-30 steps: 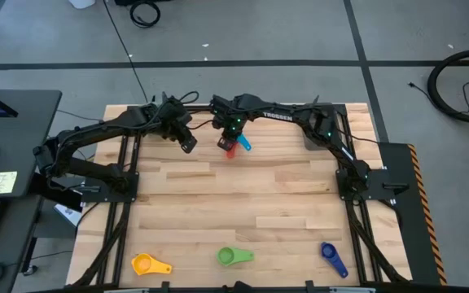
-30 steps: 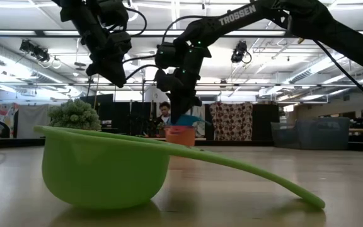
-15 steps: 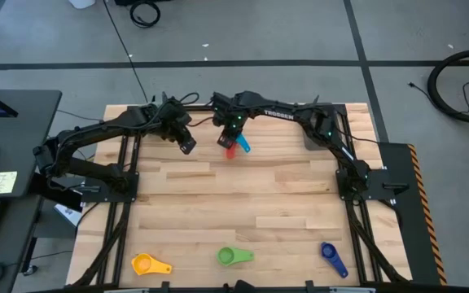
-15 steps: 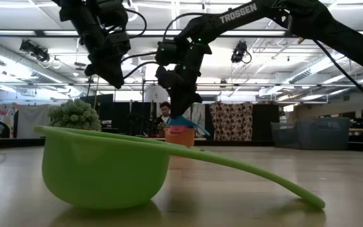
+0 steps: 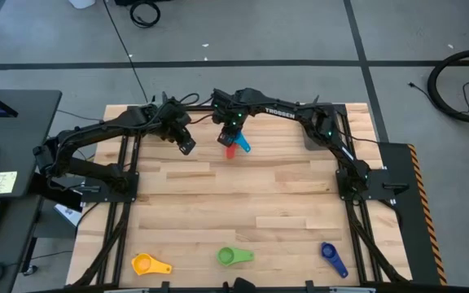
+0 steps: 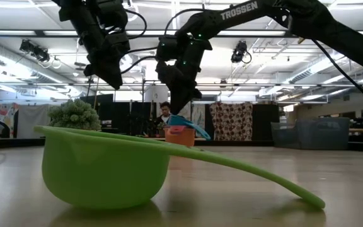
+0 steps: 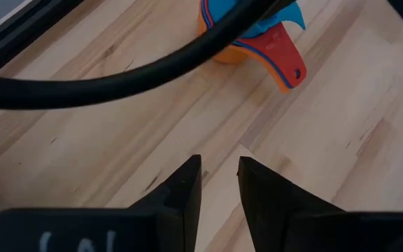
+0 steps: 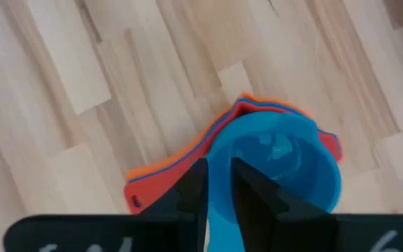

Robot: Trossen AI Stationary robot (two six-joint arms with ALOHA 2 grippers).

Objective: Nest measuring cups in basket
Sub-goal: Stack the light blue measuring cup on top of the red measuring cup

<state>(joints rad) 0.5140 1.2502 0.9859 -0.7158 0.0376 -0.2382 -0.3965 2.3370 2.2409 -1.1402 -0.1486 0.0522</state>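
Measuring cups: small thin plastic, judged light, stiff, somewhat slick; the flat handle is the likely place to pinch, the bowl rim second. Nested stack (image 8: 271,168) sits at the far middle of the counter (image 5: 243,203), light blue on top, over red and orange; yellow cup (image 5: 143,263), green cup (image 5: 228,257) and dark blue cup (image 5: 327,251) lie apart along the near edge. Right gripper (image 8: 217,183) is just above the stack, fingers narrow; cannot tell if it pinches the light blue handle. Left gripper (image 7: 219,178) hangs beside, narrow, empty. Grey basket at the far right of the counter, partly under the right arm; stack count uncertain.
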